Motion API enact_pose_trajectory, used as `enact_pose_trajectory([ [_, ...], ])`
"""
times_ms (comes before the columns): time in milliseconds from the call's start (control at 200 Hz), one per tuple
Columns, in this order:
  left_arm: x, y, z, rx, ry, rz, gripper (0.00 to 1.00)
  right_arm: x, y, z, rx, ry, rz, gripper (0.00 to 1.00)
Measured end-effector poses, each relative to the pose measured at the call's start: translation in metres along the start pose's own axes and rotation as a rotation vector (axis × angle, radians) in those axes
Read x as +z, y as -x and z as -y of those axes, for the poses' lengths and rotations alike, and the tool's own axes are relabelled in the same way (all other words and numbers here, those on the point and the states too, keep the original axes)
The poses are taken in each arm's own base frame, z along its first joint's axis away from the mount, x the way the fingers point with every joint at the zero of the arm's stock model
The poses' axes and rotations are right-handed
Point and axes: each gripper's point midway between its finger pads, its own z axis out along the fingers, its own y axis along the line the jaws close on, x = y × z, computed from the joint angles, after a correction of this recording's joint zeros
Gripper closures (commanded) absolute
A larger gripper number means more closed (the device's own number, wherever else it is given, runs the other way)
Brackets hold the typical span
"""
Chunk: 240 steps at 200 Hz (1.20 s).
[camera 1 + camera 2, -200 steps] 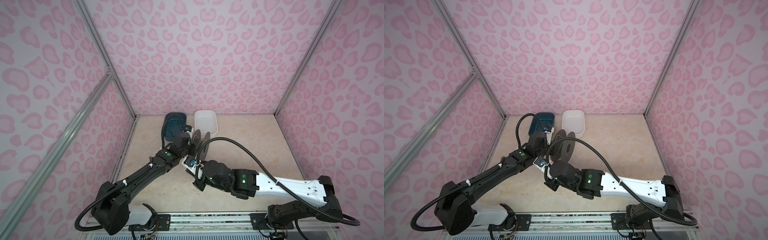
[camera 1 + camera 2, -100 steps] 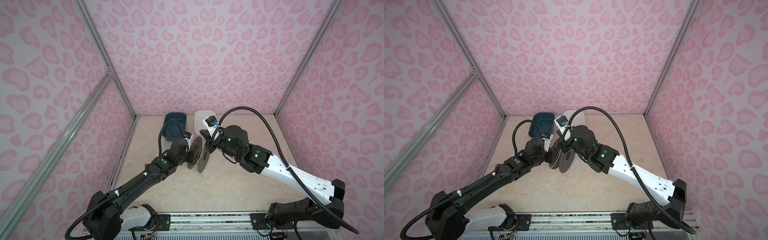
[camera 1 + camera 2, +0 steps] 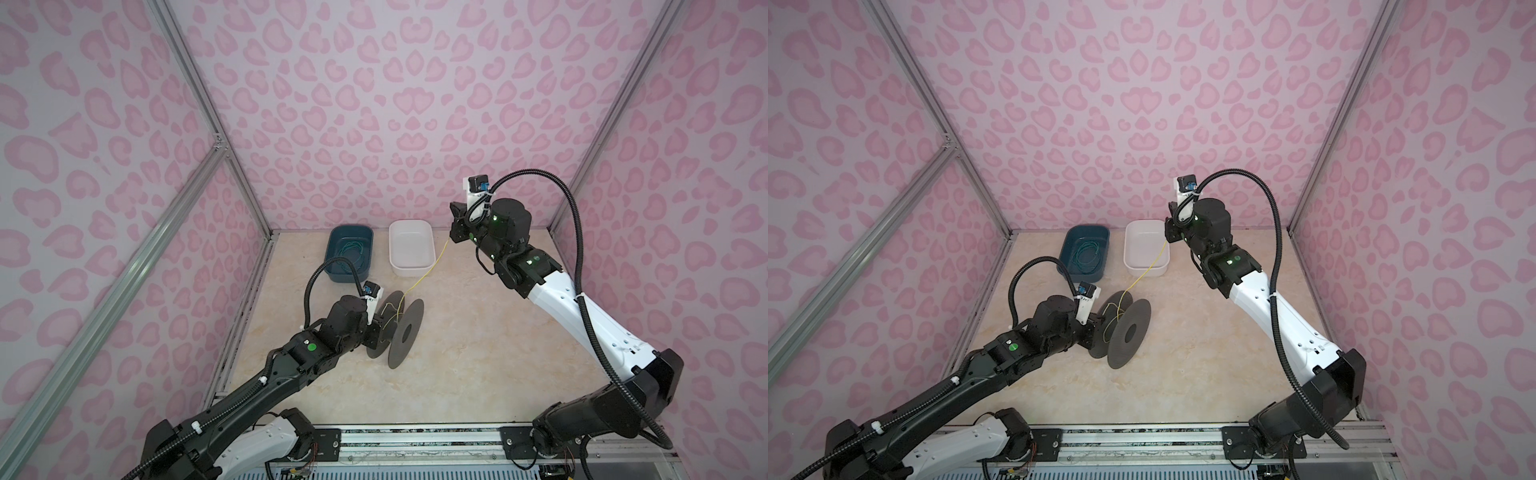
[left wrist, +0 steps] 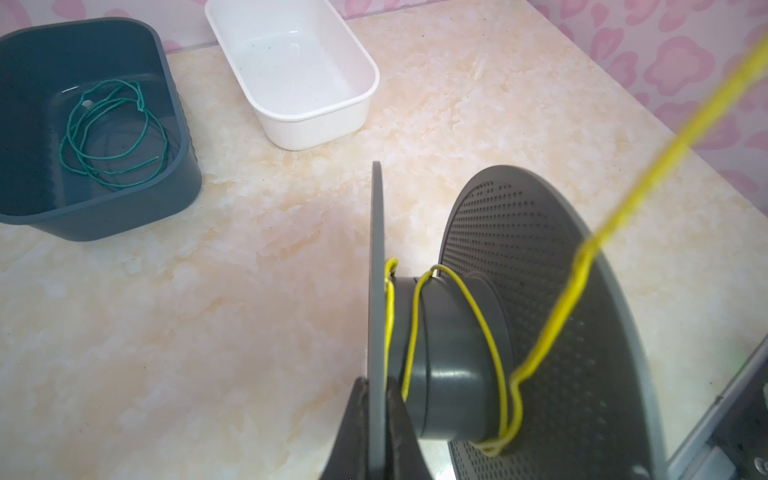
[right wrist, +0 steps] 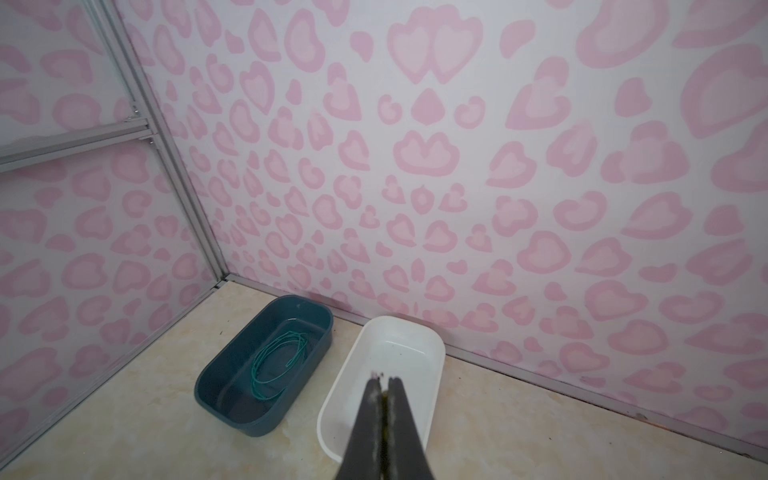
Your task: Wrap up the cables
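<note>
A thin yellow cable (image 3: 419, 276) runs taut from a grey spool (image 3: 405, 332) on the floor up to my right gripper (image 3: 453, 239), which is shut on its end high up in front of the white bin. A few loose yellow turns lie around the spool's hub (image 4: 453, 332). In the right wrist view the fingers (image 5: 374, 415) are pressed together with a sliver of yellow between them. My left gripper (image 4: 376, 384) is shut on the edge of the spool's thin flange (image 4: 376, 270) and holds the spool on edge. Both top views show this, with the cable (image 3: 1142, 274) and spool (image 3: 1129, 332) near the centre.
A dark blue bin (image 3: 347, 277) with a coil of green cable (image 4: 112, 137) stands at the back wall. A white bin (image 3: 411, 270) stands next to it, with nothing in it. Pink patterned walls close in the back and both sides.
My right arm has swung from low in front of the spool up and back to the right, drawing the yellow cable out taut. The left gripper has kept its hold on the spool.
</note>
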Motion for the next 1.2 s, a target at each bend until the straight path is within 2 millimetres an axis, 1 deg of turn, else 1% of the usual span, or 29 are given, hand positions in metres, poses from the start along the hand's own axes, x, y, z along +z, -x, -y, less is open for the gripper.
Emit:
enact_pose_trajectory([
  [80, -0.009, 0.001, 0.001, 0.010, -0.010, 0.011, 0.96, 0.008, -0.006, 0.024, 0.014, -0.057, -0.010, 1.00],
  [155, -0.019, 0.004, 0.002, 0.017, -0.021, 0.033, 0.96, 0.013, -0.017, 0.046, 0.028, -0.115, -0.018, 1.00],
  [210, -0.028, 0.007, 0.003, 0.019, -0.031, 0.056, 0.96, 0.015, -0.033, 0.064, 0.042, -0.165, -0.039, 1.00],
  [265, -0.037, 0.010, 0.004, 0.024, -0.041, 0.077, 0.96, 0.017, -0.055, 0.082, 0.055, -0.216, -0.077, 1.00],
  [365, -0.048, 0.012, 0.007, 0.042, -0.065, 0.103, 0.96, 0.017, -0.093, 0.101, 0.058, -0.277, -0.145, 1.00],
  [485, -0.057, 0.014, 0.011, 0.056, -0.098, 0.104, 0.96, 0.017, -0.125, 0.109, 0.064, -0.314, -0.187, 1.00],
  [555, -0.061, 0.016, 0.011, 0.060, -0.107, 0.107, 0.96, 0.014, -0.144, 0.118, 0.068, -0.344, -0.211, 1.00],
  [600, -0.064, 0.019, 0.011, 0.058, -0.114, 0.113, 0.96, 0.011, -0.157, 0.124, 0.076, -0.365, -0.229, 1.00],
  [705, -0.069, 0.029, 0.008, 0.039, -0.119, 0.134, 0.96, 0.005, -0.189, 0.129, 0.079, -0.393, -0.275, 1.00],
  [770, -0.070, 0.035, 0.004, 0.024, -0.117, 0.137, 0.96, -0.001, -0.204, 0.134, 0.086, -0.415, -0.303, 1.00],
  [995, -0.065, 0.046, 0.001, -0.042, -0.157, 0.118, 0.96, -0.021, -0.238, 0.142, 0.112, -0.471, -0.357, 1.00],
  [1200, -0.069, 0.078, 0.006, -0.100, -0.231, 0.175, 0.96, -0.036, -0.258, 0.143, 0.130, -0.505, -0.386, 1.00],
])
